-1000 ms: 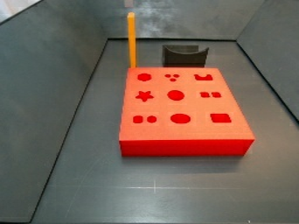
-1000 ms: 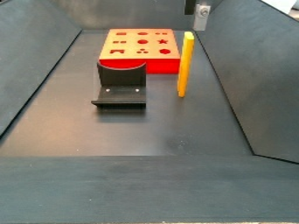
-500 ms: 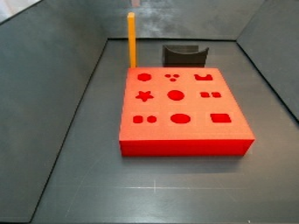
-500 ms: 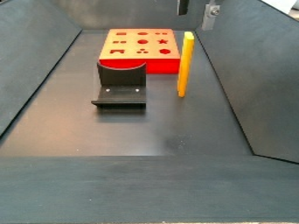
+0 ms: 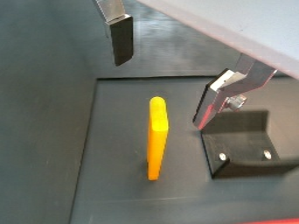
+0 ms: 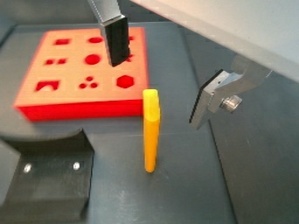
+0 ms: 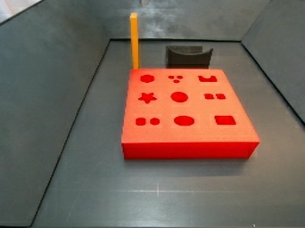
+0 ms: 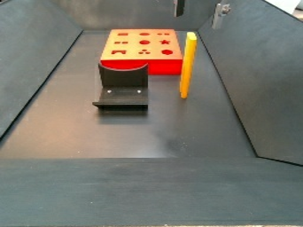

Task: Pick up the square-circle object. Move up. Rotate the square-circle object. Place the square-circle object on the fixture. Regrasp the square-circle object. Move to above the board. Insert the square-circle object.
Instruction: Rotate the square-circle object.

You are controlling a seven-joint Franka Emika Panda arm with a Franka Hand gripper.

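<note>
The square-circle object is a slim yellow-orange peg (image 8: pixel 186 64) standing upright on the dark floor, next to the board's (image 8: pixel 160 50) side and apart from it. Both wrist views show it below the gripper (image 5: pixel 162 92) (image 6: pixel 158 92), which is open, its fingers wide apart and clear of the peg (image 5: pixel 156 140) (image 6: pixel 149 131). Only the fingertips of the gripper (image 8: pixel 199 12) show at the upper edge of a side view. The red board (image 7: pixel 191 138) (image 6: pixel 70 87) has many shaped holes. The dark fixture (image 8: pixel 122 84) (image 7: pixel 188 56) (image 5: pixel 246 144) (image 6: pixel 47 179) stands at the board's end.
Sloping grey walls (image 7: pixel 71 62) (image 8: pixel 254 80) close in the floor on all sides. The peg (image 7: pixel 135 40) stands close to one of these walls.
At the upper edge of a side view the gripper's fingers have turned. The peg, board and fixture have not moved.
</note>
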